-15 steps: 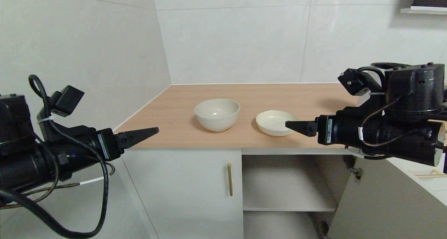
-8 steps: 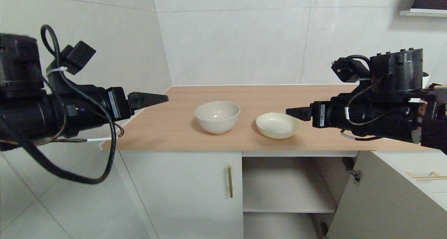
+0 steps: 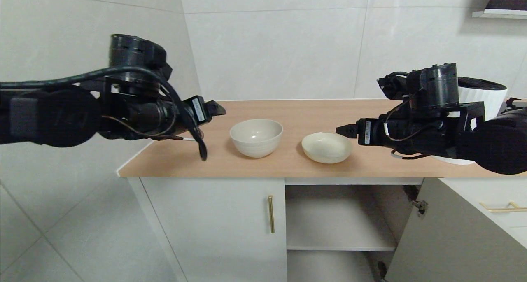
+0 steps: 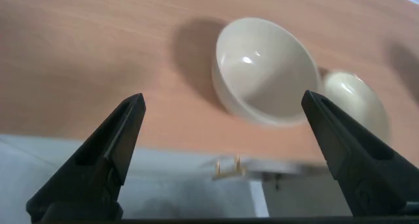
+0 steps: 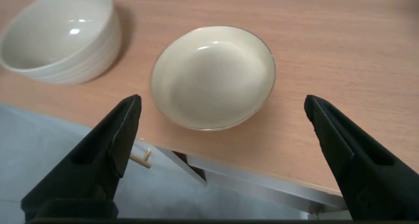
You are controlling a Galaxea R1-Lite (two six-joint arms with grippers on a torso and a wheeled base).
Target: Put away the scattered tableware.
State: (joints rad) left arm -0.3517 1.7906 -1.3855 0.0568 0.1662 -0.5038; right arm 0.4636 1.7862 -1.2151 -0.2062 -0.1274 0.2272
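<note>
A deep cream bowl (image 3: 256, 136) and a shallow cream dish (image 3: 327, 147) sit side by side on the wooden counter (image 3: 206, 158). My left gripper (image 3: 216, 108) hovers above the counter just left of the bowl. In the left wrist view the gripper (image 4: 222, 98) is open wide, with the bowl (image 4: 265, 70) ahead and the dish (image 4: 357, 99) beyond it. My right gripper (image 3: 343, 130) hangs at the dish's right rim. Its wrist view shows the gripper (image 5: 222, 103) open, the dish (image 5: 213, 76) between the fingers' line, and the bowl (image 5: 59, 31) farther off.
Under the counter, the left cabinet door with a gold handle (image 3: 270, 213) is closed. The right cabinet stands open with a shelf (image 3: 339, 245) inside, its door (image 3: 432, 236) swung out to the right. A white ribbed container (image 3: 481, 88) stands behind my right arm.
My left arm has risen from below the counter's front left corner and swung right, towards the bowl. The right arm shifted a little at about the same height; its tip stays near the dish.
</note>
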